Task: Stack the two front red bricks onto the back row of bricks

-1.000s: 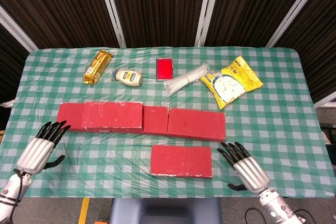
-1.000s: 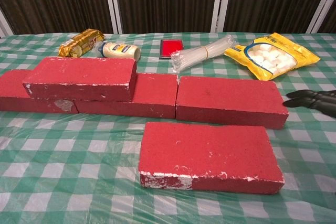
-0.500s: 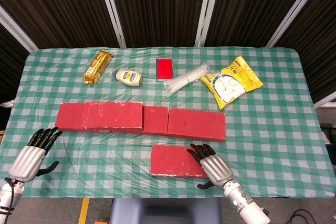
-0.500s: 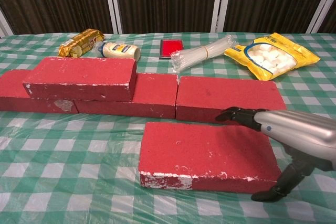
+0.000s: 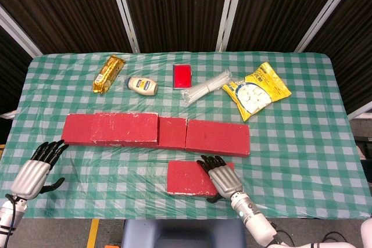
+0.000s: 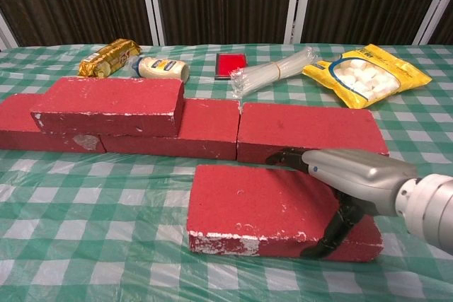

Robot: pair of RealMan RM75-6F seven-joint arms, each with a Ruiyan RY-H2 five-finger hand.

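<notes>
The right hand [image 5: 220,176] covered the right end of the front red brick [image 6: 269,206], so that end of the brick was partly hidden in both views. Its fingers [image 6: 287,155] reached over the far edge of the top face and its thumb [image 6: 338,233] hung down against the near side; it seemed to be clamped on the brick, though how firmly it pressed was hard to make out. The left hand [image 5: 36,166] showed only in the head view, at the lower left, with its arm cut off by the frame; it held nothing, fingers apart, above the tabletop [image 5: 302,143].

The front red brick lay flat near the front edge of the tabletop, separated by a narrow strip of cloth from the back row of bricks [image 5: 217,137]. On the left part of that row a second red brick [image 6: 110,105] already sat stacked. Open cloth lay to the right of the bricks and between the left hand and the row.

Behind the row sat a snack bar [image 5: 108,73], a mayonnaise bottle [image 5: 142,85], a small red box [image 5: 182,76], a bundle of straws [image 5: 207,87] and a yellow marshmallow bag [image 5: 256,90]. A green checked cloth under clear plastic covered the tabletop, with dark slatted panels [image 5: 174,4] beyond it.
</notes>
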